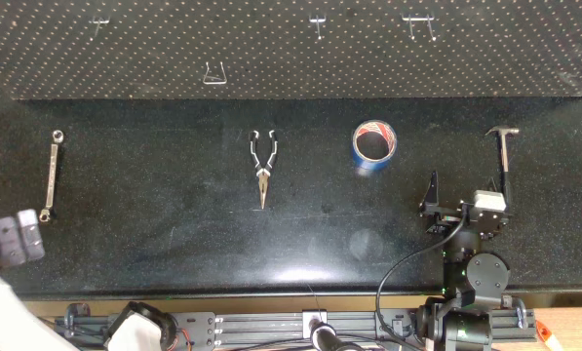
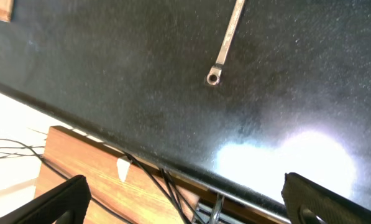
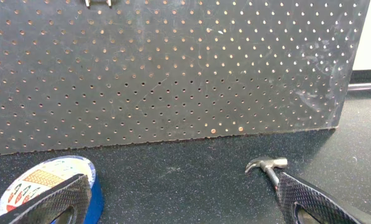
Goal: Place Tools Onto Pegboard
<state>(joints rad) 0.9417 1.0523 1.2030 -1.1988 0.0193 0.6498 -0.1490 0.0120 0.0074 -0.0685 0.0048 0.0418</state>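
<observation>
Left gripper wide open near wrench; right gripper wide open, facing pegboard, near tape and hammer; pliers lie between wrench and tape.

Bright metal on a glossy worktop
Wrench and hammer head are shiny bare metal; the speckled black top mirrors glare; the perforated pegboard looks matt.

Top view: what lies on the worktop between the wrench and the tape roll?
The pliers lie between the wrench and the tape roll; the rest of that stretch of worktop is bare, as the top view shows.
</observation>
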